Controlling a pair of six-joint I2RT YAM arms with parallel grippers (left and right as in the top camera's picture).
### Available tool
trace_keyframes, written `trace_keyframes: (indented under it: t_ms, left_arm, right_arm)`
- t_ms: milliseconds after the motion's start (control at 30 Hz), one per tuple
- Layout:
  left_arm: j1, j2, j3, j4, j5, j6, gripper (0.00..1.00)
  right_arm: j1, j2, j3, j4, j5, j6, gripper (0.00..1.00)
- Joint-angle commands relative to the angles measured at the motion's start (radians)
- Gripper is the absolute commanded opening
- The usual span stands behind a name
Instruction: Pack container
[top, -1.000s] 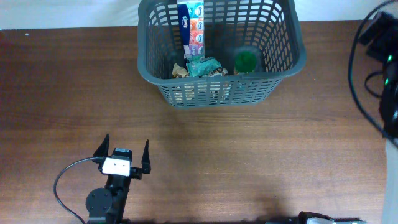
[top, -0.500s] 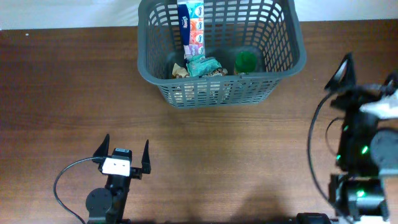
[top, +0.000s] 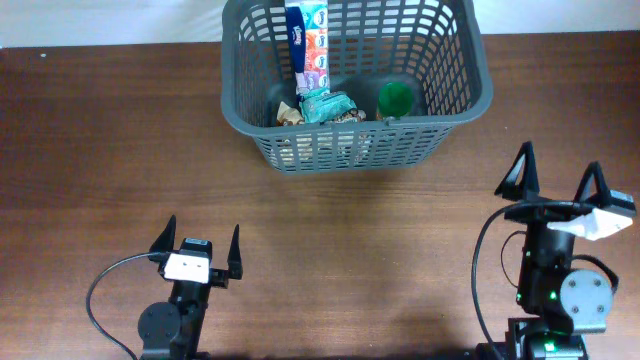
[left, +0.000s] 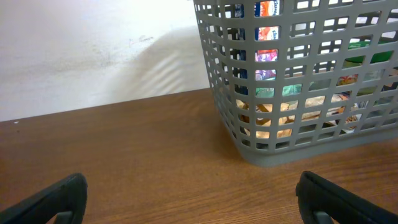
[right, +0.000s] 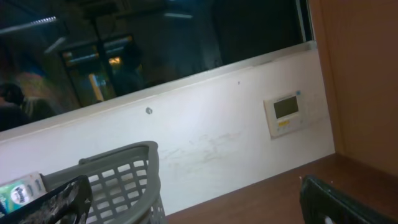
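Two grippers stood spread wide and held nothing: the left gripper (top: 200, 232) at the lower left of the overhead frame, the right gripper (top: 558, 165) at the lower right, both pointing up the frame. The container (top: 355, 150) sat on the table (top: 100, 150) at the upper centre, its long axis running left to right across the frame, and it lay between the two arms and farther up than either. It already held an upright tissue packet (top: 306, 40), a teal packet (top: 328, 105) and a green-lidded jar (top: 396, 97). From the left gripper it lay up and to the right, its grey lattice (left: 298, 93) filling the upper right of the left wrist view. From the right gripper it lay up and to the left, with only one corner (right: 118, 174) showing at the lower left of the right wrist view. Neither arm looked clearly nearer, the right one perhaps slightly. Any reach into the container would probably have to cross its near long wall or a short end.
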Motion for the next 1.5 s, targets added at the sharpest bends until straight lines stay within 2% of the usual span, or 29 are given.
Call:
trace_keyframes:
  t_ms: [0, 200, 433, 700, 1233, 1467]
  left_arm:
    - [0.006, -0.007, -0.003, -0.005, -0.007, -0.013, 0.99]
    - [0.006, -0.007, -0.003, -0.005, -0.007, -0.013, 0.99]
    - [0.006, -0.007, -0.003, -0.005, -0.007, -0.013, 0.99]
    - [0.006, -0.007, -0.003, -0.006, -0.007, -0.013, 0.99]
    - [0.006, -0.007, -0.003, -0.005, -0.007, -0.013, 0.99]
    - [0.006, -0.007, -0.003, -0.005, -0.007, -0.013, 0.99]
  right_arm:
    - [0.011, -0.046, -0.048, 0.002, -0.028, -0.011, 0.99]
    - [0.011, -0.155, -0.145, 0.002, -0.159, -0.168, 0.99]
    - [0.011, -0.249, -0.211, -0.013, -0.160, -0.167, 0.99]
    - [0.011, -0.259, -0.215, -0.104, -0.185, -0.164, 0.99]
    - [0.010, -0.449, -0.334, -0.103, -0.190, -0.164, 0.99]
    - [0.010, -0.469, -0.384, -0.103, -0.227, -0.164, 0.99]
